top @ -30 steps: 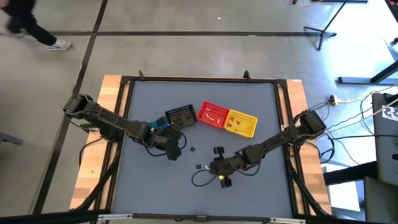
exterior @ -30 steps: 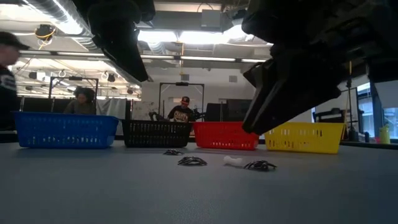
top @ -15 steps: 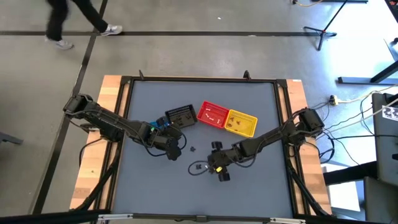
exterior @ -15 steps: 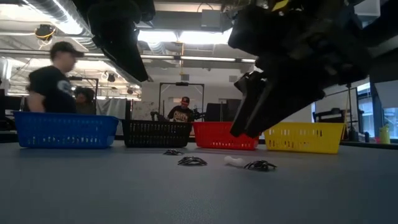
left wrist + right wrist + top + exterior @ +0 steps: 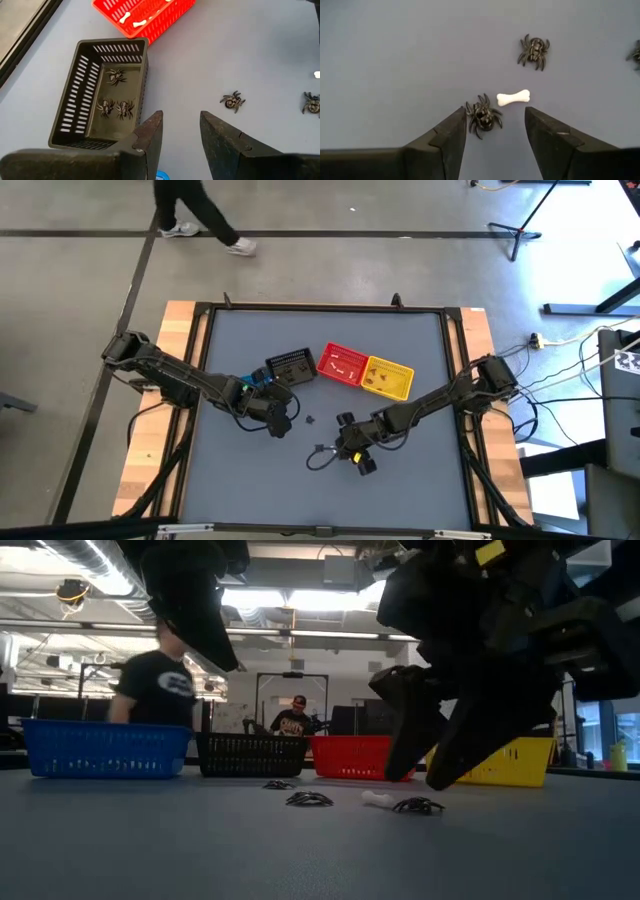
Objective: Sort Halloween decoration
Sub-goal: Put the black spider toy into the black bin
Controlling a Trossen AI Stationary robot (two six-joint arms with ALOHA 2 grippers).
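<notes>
Grey concrete floor, crossed by dark tape lines, is surrounding the wooden-edged work table with its blue-grey matte top (image 5: 250,480), and a person (image 5: 190,215) is walking across the upper left of the high view. From table height, a workshop with ceiling lights and people behind the baskets is showing.

At the left of the high view, the left gripper (image 5: 282,418) is hovering with its fingers parted and nothing between them, just beside the small black slotted plastic basket (image 5: 102,102), which is holding three little black plastic spiders (image 5: 116,106). Next along the row are sitting the red slotted plastic basket (image 5: 340,364), carrying small white bone trinkets, and the yellow slotted plastic basket (image 5: 390,378). A blue slotted plastic basket (image 5: 100,750) is standing at the far left of the low view.

Lower centre-right, the right gripper (image 5: 492,132) is hanging low over the table, jaws spread and empty, straddling a loose black plastic spider (image 5: 483,116). A tiny white plastic bone (image 5: 513,97) is lying just beside that spider, nearly touching it; another black spider (image 5: 535,51) is sitting farther off.

To do this pick well, I judge the gripper should be descending straight with the spider centred between the fingers, keeping the bone outside the closing path so that only one trinket is lifting. The spider's thin legs are likely to slip, so closing on the body is probably safer.
</notes>
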